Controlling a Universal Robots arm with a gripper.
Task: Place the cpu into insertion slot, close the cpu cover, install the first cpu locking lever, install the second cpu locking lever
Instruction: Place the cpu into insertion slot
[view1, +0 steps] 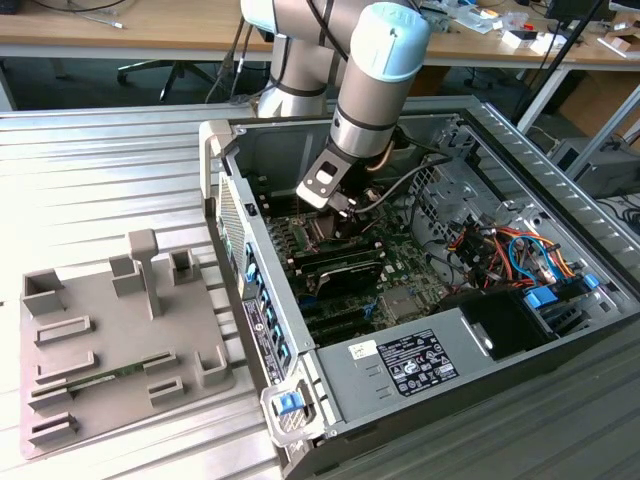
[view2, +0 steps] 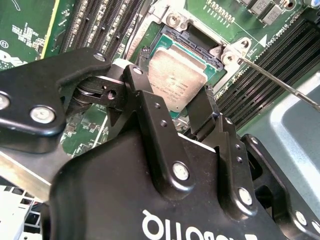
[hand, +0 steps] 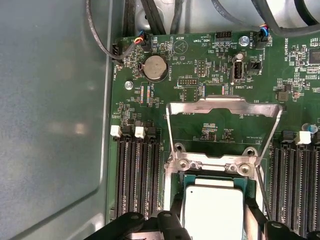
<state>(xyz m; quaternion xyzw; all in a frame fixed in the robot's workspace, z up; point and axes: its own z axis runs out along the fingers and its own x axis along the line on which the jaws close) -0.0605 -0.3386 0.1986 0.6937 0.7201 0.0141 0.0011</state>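
In both wrist views my gripper (view2: 176, 85) (hand: 212, 222) holds the cpu (view2: 172, 70) (hand: 212, 202), a silver-grey square chip, with one black finger (view2: 145, 100) against each of two opposite edges. The chip sits level over the insertion slot (view2: 197, 42), at or just above it. The cpu cover (hand: 222, 103), a silvery frame with a large window, is swung open and lies back over the green motherboard (hand: 200, 60). One thin locking lever (view2: 280, 82) sticks out beside the socket. In the exterior view my gripper (view1: 338, 207) reaches down into the open computer case (view1: 300, 340).
Rows of black memory slots (hand: 137, 175) flank the socket on both sides. Cables (view1: 500, 250) and a power supply (view1: 420, 365) fill the case toward the exterior view's right. A grey fixture plate (view1: 110, 340) with upright blocks lies on the ribbed table at the left.
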